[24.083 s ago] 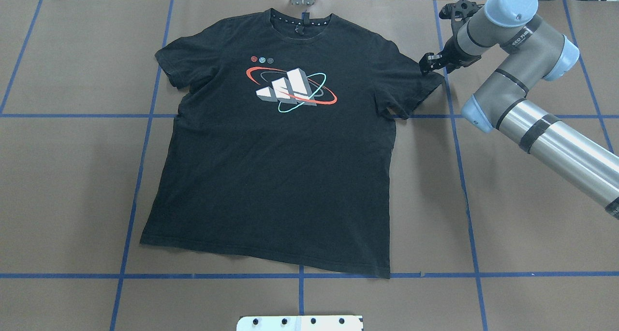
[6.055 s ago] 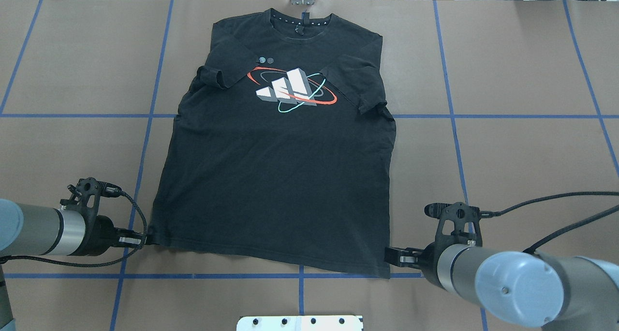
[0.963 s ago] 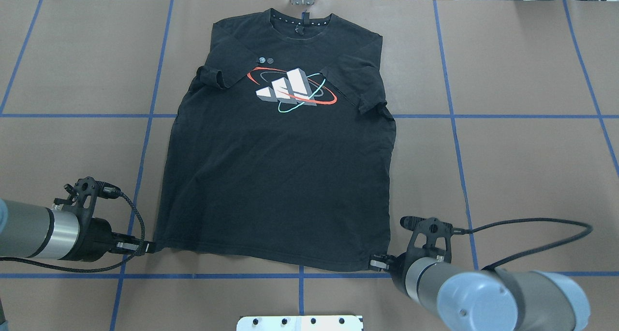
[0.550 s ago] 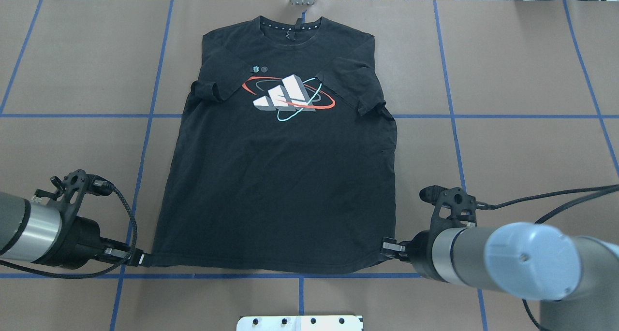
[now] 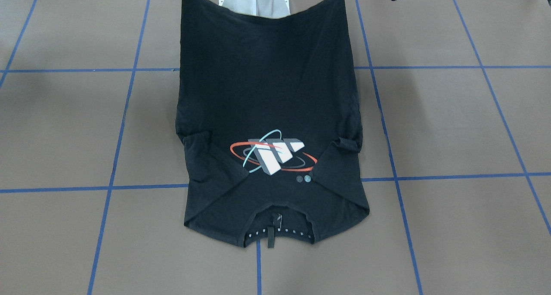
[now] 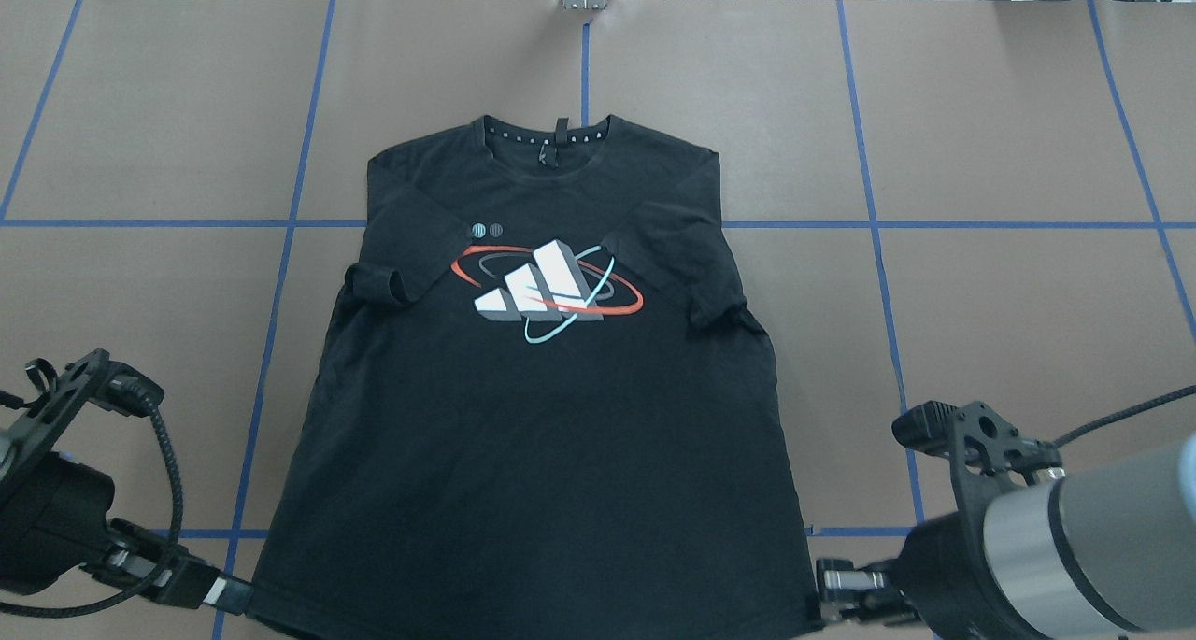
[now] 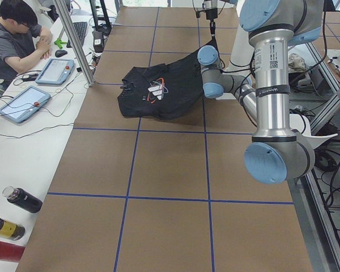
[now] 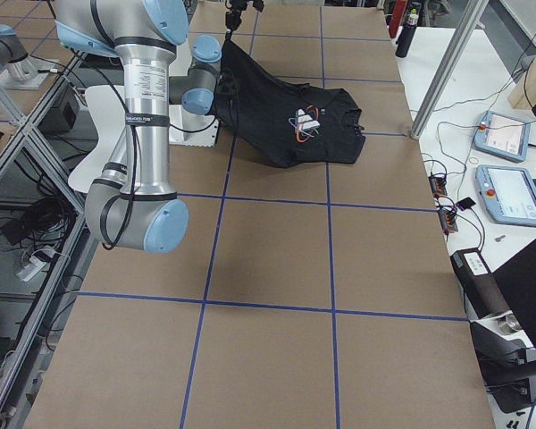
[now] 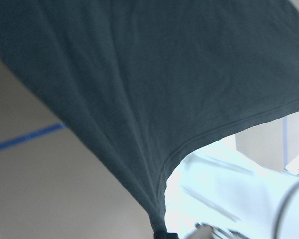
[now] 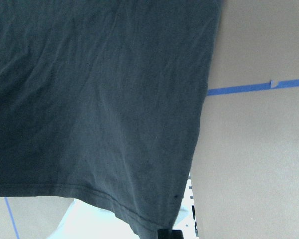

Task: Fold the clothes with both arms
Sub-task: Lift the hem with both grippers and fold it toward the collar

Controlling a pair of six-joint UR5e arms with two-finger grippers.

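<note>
My left gripper [image 6: 232, 597] and right gripper [image 6: 822, 591] each pinch a hem corner of the T-shirt [image 6: 542, 416] — hem stretched between them (sleeves tucked inward).

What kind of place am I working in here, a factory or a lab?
Probably a robotics lab cell: the table is papered brown with a blue tape grid, two teach pendants lie on a side bench where a person sits, and the left arm and right arm hold one T-shirt.
</note>
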